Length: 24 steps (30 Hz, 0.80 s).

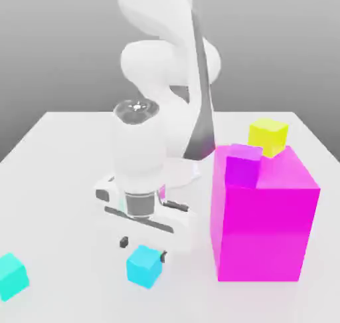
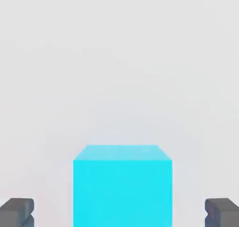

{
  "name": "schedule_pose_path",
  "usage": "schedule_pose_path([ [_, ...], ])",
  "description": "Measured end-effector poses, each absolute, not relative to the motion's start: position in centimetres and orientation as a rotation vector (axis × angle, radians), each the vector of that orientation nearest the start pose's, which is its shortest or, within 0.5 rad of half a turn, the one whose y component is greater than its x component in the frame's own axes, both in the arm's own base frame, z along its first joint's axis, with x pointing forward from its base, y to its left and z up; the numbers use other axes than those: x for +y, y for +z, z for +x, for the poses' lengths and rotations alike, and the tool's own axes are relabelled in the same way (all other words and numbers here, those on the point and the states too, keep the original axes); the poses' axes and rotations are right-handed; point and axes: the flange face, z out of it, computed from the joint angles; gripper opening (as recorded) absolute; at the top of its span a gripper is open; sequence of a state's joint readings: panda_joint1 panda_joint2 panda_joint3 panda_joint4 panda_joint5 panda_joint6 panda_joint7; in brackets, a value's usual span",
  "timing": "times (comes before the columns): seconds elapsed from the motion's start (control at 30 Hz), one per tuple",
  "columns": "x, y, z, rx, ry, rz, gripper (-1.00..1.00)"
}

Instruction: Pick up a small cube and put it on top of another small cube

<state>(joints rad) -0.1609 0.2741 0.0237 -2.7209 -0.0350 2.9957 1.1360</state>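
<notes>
1. The flat white table carries everything in the scene and reaches to the frame edges in the exterior view.
2. The glossy white robot arm rises from the far middle of the table and bends forward, its wrist pointing straight down at the surface.
3. A large plain magenta block stands on the table toward the exterior view's right, far bigger than any of the cubes.
4. The white-bodied two-finger gripper hangs below the wrist with its dark fingertips spread wide, nothing clamped between them. In the hand view the two grey tips sit at either side of the blue cube, with clear gaps between them and its faces.
5. A small plain yellow cube rests on the far top edge of the magenta block.
6. A small plain purple cube sits at the block's near top corner, toward the exterior view's left; whether it rests on the block or against it cannot be told.
7. The small plain sky-blue cube lies on the table directly under the spread fingers, just beside the magenta block's near left foot.
8. The small plain turquoise cube lies on the table at the exterior view's left edge, well apart from the sky-blue cube.
</notes>
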Motion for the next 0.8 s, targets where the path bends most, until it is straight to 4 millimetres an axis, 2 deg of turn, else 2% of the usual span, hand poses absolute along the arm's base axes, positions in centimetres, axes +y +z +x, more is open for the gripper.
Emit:
schedule_pose_path([
  [0.03,-5.0,13.3,38.7,1.823,0.000,-2.557,-1.00],
  [0.27,-5.0,13.4,38.7,1.823,-0.001,-2.557,-1.00],
  [0.47,-5.0,18.7,38.7,1.824,-0.001,-2.557,-1.00],
  [0.5,-5.9,19.3,39.1,1.878,-0.001,-2.518,-1.00],
  [0.57,-9.1,20.3,40.2,2.050,-0.001,-2.379,-1.00],
  [0.7,-16.7,22.1,42.2,2.408,0.000,-2.013,-1.00],
  [0.8,-23.2,23.5,42.5,2.643,0.000,-1.692,-1.00],
])
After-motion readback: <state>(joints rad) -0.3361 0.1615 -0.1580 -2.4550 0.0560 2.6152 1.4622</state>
